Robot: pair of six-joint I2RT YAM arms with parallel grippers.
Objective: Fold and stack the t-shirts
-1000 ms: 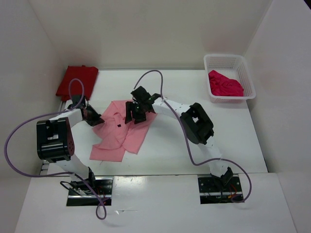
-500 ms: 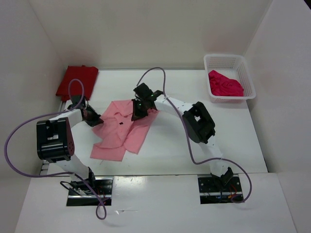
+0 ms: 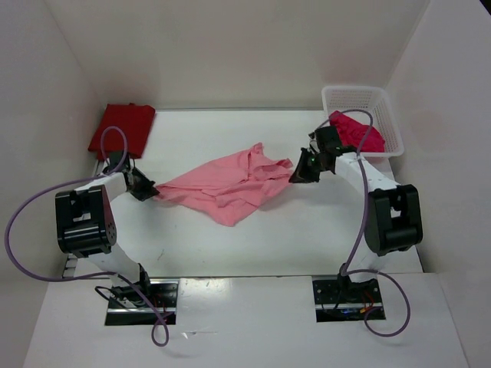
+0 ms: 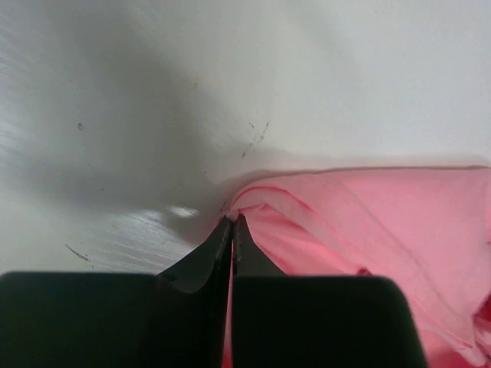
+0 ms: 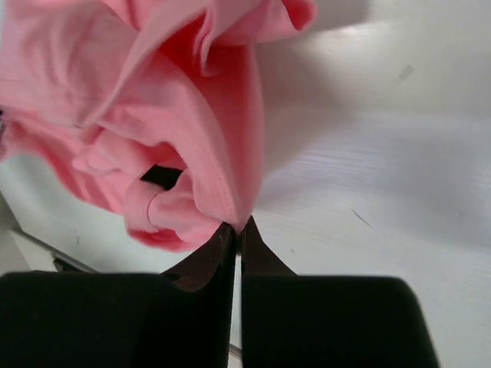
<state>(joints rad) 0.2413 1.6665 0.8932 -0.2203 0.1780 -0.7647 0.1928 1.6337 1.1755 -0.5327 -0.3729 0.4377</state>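
The light pink t-shirt (image 3: 226, 184) stretches across the middle of the table (image 3: 276, 230) between both arms, its long axis running left to right. The left gripper (image 3: 146, 189) pinches its left end, jaws closed on cloth. The right gripper (image 3: 300, 170) pinches the right end likewise. The fabric looks rumpled and unfolded. A dark red t-shirt (image 3: 121, 130) lies far left, and a crimson t-shirt (image 3: 357, 135) sits in the basket (image 3: 360, 95).

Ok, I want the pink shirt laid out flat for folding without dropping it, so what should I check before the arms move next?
1. Left gripper shut on the light pink shirt edge: ok.
2. Right gripper shut on its opposite side: ok.
3. Shirt lying flat: not ok, bunched and wrinkled.
4. Dark red shirt apart from it: ok.
5. Crimson shirt out of the way, in the basket: ok.
6. Matching corners gripped: cannot tell.
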